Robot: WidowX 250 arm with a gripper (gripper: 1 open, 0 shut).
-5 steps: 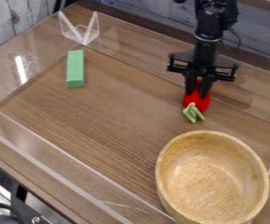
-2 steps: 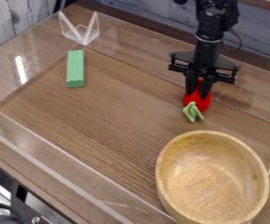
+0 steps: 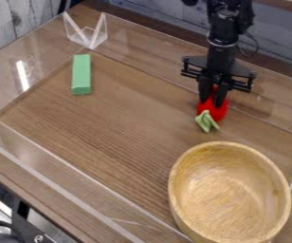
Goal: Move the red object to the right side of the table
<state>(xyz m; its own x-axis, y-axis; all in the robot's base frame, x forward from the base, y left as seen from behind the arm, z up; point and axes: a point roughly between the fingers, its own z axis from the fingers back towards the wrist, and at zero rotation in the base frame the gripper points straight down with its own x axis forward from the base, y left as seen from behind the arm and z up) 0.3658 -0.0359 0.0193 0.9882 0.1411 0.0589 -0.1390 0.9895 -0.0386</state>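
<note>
The red object (image 3: 213, 108) is a small glossy red toy fruit with a light green leafy end (image 3: 207, 121), lying on the brown wood-grain table (image 3: 123, 123) toward its right side. My black gripper (image 3: 214, 98) points straight down onto it from above, its fingers shut around the red part. The green end sticks out below the fingers toward the front. The fruit's upper part is partly hidden by the fingers.
A round light wooden bowl (image 3: 231, 193) sits at the front right, close below the fruit. A green rectangular block (image 3: 82, 74) lies at the back left. Low clear acrylic walls (image 3: 41, 157) edge the table.
</note>
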